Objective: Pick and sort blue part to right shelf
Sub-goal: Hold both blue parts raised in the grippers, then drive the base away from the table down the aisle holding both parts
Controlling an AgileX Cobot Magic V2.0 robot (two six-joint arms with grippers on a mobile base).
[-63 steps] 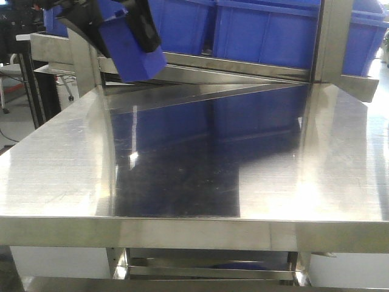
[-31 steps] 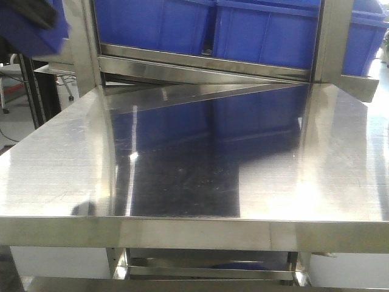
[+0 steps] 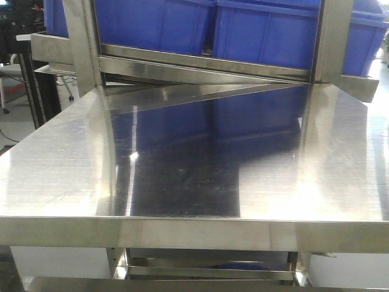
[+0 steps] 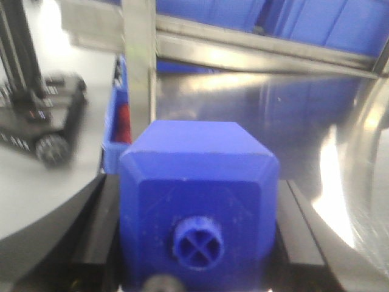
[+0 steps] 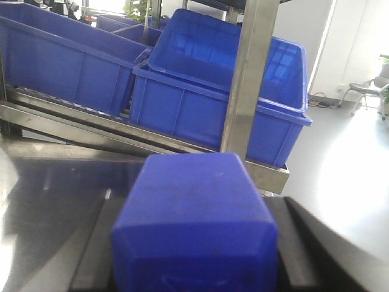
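Steel desk [image 3: 182, 170] before binned shelf [image 5: 249, 79] | right jaws [image 5: 194, 201] clamped on blue part [image 5: 194, 243], held between them, shelf just ahead | left jaws [image 4: 198, 182] clamped on knobbed block [image 4: 194, 149] | pick done; placing on shelf pending

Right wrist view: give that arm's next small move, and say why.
Probably shift the right gripper sideways before advancing toward the large blue plastic bin on the stainless-steel rack. The solid-blue box-shaped block sits clamped between its black fingers, and the rack's steel upright stands straight ahead, in front of the bin.
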